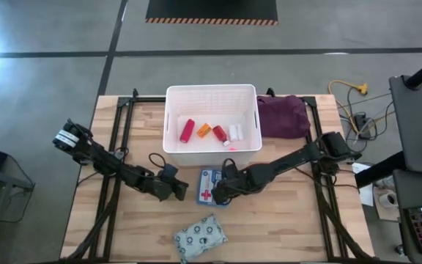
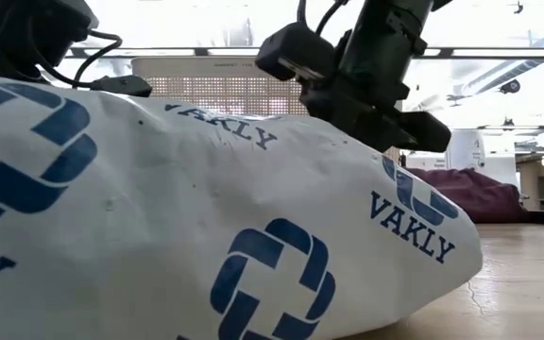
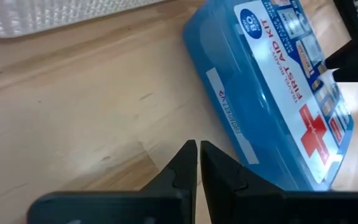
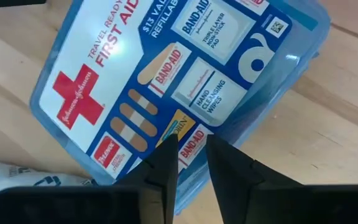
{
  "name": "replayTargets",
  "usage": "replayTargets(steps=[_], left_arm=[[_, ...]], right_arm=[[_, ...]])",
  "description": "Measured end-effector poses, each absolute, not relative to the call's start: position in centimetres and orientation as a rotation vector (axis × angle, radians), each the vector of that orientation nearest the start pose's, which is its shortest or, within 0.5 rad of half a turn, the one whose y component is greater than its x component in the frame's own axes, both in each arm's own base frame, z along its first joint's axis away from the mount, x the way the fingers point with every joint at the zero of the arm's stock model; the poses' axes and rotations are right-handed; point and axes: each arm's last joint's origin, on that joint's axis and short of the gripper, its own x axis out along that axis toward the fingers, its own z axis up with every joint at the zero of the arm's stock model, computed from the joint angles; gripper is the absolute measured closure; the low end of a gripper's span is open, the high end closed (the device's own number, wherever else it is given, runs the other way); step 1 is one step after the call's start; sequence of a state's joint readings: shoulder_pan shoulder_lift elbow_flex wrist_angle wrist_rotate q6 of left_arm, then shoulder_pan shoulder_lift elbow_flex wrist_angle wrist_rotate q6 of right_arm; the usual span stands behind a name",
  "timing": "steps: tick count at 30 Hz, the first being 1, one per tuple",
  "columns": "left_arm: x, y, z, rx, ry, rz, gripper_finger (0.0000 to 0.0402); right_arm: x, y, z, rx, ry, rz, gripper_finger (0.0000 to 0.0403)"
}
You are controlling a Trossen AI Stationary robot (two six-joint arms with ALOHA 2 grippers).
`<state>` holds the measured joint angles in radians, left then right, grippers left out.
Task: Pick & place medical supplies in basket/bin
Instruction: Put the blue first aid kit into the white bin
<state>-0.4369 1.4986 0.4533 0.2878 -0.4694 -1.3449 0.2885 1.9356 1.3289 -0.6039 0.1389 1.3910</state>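
The blue-white first-aid box with a red cross lies flat on the table, near of the white lattice basket. A red tube, an orange vial and small red and white items lie inside the basket. The grey patterned pouch lies near the table's near edge and fills the low view. My left gripper is shut and sits just left of the box's side wall. My right gripper is narrowly open, its tips over the box's printed lid near the right edge. My right gripper comes down slanting from the table's right, and its fingertips lie over the box lid's right edge. I cannot tell whether they touch it. Nothing is between the fingers. The box lies flat on the table.
A purple cloth bundle lies right of the basket at the far right of the table. Black frame rails run along both sides of the wooden top. Bare wood lies between the box and the pouch.
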Motion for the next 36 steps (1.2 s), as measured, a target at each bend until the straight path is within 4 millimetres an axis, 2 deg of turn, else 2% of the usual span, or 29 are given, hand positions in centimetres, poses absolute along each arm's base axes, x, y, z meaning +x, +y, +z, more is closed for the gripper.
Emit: replayTargets(steps=[6, 15, 19, 22, 28, 36], left_arm=[[22.8, -9.2, 12.3, -0.975, 0.515, 0.451, 0.0398], [23.0, -9.3, 12.5, -0.992, 0.493, 0.435, 0.0398], [22.9, -9.3, 12.4, -0.990, 0.495, 0.437, 0.0398], [23.1, -9.3, 12.2, -0.992, 0.493, 0.436, 0.0398], [24.6, -9.9, 10.8, -1.035, 0.452, 0.377, 0.0398], [27.4, -11.2, 10.7, -1.055, 0.393, 0.337, 0.0398]], right_arm=[[36.9, 10.6, 15.2, 0.951, 1.104, -0.696, 0.0324], [36.6, 10.7, 15.1, 0.929, 1.116, -0.713, 0.0330], [36.3, 11.2, 15.6, 0.919, 1.077, -0.735, 0.0330], [35.8, 11.2, 17.1, 0.898, 1.031, -0.752, 0.0326], [34.9, 10.2, 19.0, 0.854, 0.991, -0.848, 0.0294], [34.9, 10.7, 16.5, 0.913, 1.079, -0.856, 0.0280]])
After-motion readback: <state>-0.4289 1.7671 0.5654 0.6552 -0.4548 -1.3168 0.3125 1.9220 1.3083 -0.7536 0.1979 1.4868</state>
